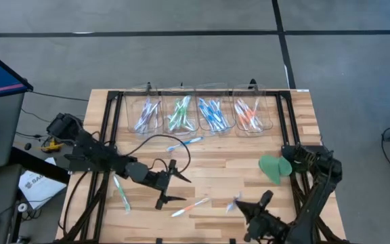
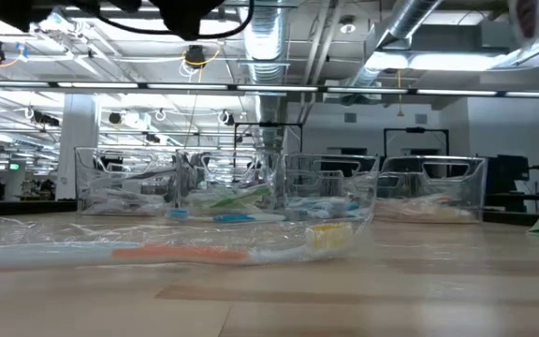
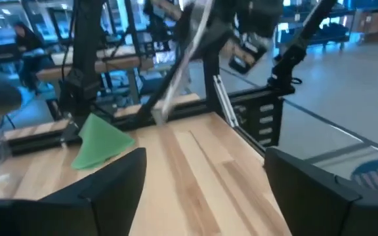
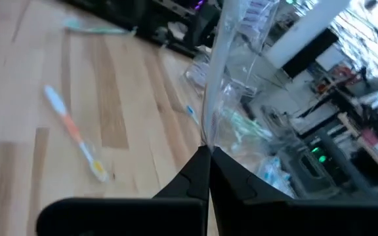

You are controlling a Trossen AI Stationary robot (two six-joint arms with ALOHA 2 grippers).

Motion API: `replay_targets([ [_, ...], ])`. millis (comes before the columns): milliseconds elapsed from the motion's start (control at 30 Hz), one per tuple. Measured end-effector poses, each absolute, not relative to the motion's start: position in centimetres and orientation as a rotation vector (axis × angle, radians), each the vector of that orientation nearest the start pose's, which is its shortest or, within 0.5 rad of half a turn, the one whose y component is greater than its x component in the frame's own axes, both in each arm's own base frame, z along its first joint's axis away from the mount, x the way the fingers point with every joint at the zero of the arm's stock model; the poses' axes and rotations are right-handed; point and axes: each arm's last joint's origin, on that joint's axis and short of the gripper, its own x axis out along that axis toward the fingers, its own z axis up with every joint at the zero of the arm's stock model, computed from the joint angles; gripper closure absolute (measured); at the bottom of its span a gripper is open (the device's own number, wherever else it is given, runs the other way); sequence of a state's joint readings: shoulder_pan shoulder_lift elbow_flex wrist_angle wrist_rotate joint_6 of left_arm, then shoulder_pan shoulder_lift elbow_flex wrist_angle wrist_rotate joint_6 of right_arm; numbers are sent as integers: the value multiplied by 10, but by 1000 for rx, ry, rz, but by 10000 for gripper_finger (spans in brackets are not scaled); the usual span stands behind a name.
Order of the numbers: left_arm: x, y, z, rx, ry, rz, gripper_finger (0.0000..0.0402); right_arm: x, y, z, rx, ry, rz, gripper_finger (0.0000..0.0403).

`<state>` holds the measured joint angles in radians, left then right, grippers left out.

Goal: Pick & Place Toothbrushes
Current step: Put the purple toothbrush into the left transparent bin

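Note:
My right gripper, near the table's front edge right of the middle, is shut on a clear-wrapped toothbrush. My left gripper hovers open at the table's front middle, nothing between its fingers. Loose toothbrushes lie flat on the wood: an orange one between the grippers, a green one under the left arm, a blue one further back. The orange one fills the foreground of the low view. Four clear bins along the far edge hold purple, green, blue and orange toothbrushes. My right gripper pinches the middle part of the wrapped toothbrush between its two fingertips. The toothbrush juts out on both sides of the fingertips, roughly crosswise to the fingers. In the left wrist view it slants from the gripper down toward the wood.
A green tent-shaped object stands on the right part of the table, near the right arm's base. Black frame rails run along the table's left and right sides. A loose blue toothbrush lies between the bins and the grippers.

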<state>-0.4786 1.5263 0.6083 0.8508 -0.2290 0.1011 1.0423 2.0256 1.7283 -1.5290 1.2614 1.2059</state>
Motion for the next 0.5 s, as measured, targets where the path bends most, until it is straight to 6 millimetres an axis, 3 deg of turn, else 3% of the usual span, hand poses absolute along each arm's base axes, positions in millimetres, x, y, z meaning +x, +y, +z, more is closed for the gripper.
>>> replay_targets([
  [200, 280, -132, 193, 96, -25, -232, 82, 221, 297, 224, -479, 405, -503, 403],
  [500, 285, -131, 189, 69, -72, -211, 84, 271, 281, 220, -333, 507, -527, 403],
])
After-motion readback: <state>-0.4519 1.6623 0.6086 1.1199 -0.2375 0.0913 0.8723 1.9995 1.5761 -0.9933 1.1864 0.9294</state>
